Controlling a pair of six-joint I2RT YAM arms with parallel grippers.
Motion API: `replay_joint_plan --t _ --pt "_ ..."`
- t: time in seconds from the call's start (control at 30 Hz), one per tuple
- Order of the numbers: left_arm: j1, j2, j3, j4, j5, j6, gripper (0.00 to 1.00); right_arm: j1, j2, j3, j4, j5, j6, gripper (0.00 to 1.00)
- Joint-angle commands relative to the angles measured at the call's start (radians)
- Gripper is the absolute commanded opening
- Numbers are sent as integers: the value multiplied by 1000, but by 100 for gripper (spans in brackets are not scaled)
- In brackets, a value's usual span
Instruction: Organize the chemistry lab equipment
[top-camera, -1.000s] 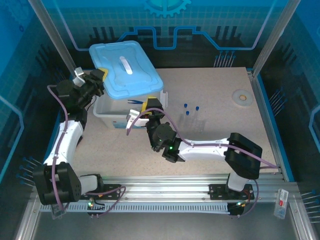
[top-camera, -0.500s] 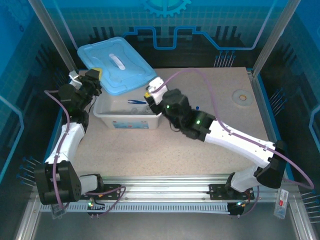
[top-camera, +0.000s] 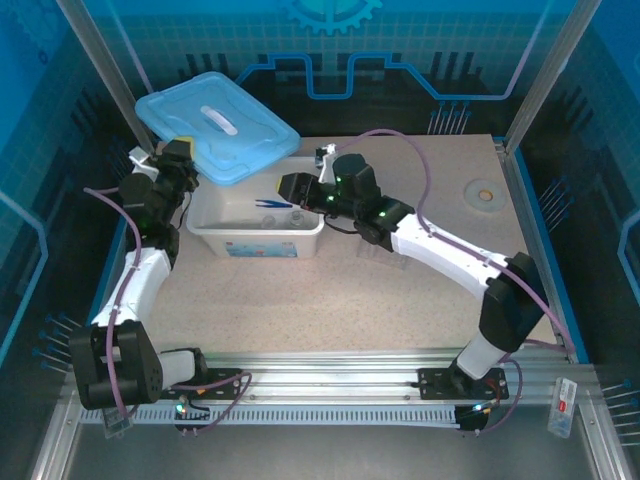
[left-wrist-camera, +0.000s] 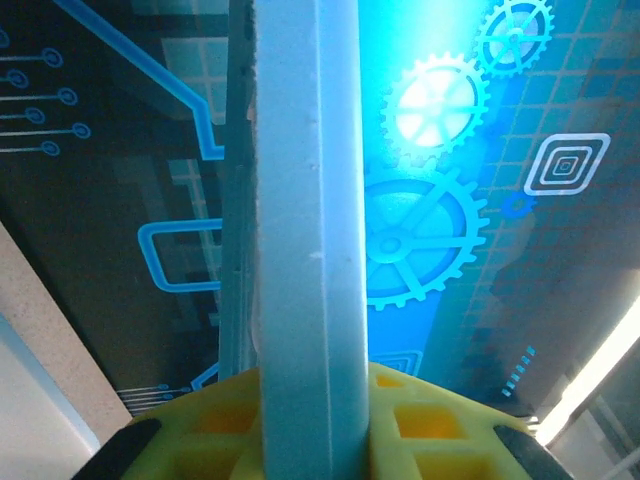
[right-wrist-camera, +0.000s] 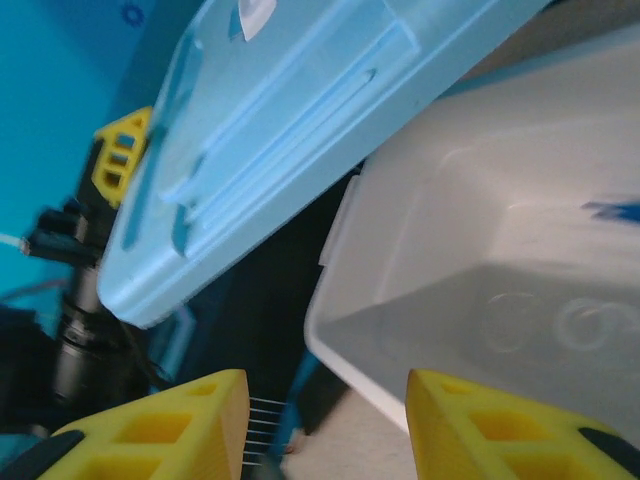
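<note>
A blue plastic lid (top-camera: 215, 125) hangs tilted above the left rim of a white bin (top-camera: 255, 240). My left gripper (top-camera: 185, 155) is shut on the lid's edge, which stands as a pale slab (left-wrist-camera: 305, 200) between the yellow fingers (left-wrist-camera: 430, 420). My right gripper (top-camera: 288, 188) hovers over the bin's right half, open, nothing between its fingers (right-wrist-camera: 160, 420). In the bin lie blue tweezers (top-camera: 270, 203) and small clear glass beakers (top-camera: 293, 216). The right wrist view shows the bin wall (right-wrist-camera: 450, 230), the lid (right-wrist-camera: 280, 110), beaker rims (right-wrist-camera: 512, 320) and the tweezers' tip (right-wrist-camera: 612, 211).
A small round disc (top-camera: 485, 194) lies on the speckled tabletop at the far right. Metal frame posts (top-camera: 540, 80) rise at the table's back corners. My right arm (top-camera: 450, 255) stretches diagonally across the middle of the table.
My right arm has swung from in front of the bin round to its right side, the gripper still over the bin. The left gripper has carried the lid further left, uncovering more of the bin.
</note>
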Motion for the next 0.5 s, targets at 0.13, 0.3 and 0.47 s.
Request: replay_joint_plan --t 0.13,0.3,0.47 --pt "8 -16 -31 99 -40 45 13 -12 105 -30 448 -76 439 49" --pt "8 -20 -37 104 -40 47 13 -14 141 -16 472 -48 521 49" --pt "6 -29 -43 107 -41 48 13 -14 158 -4 490 -17 557 49"
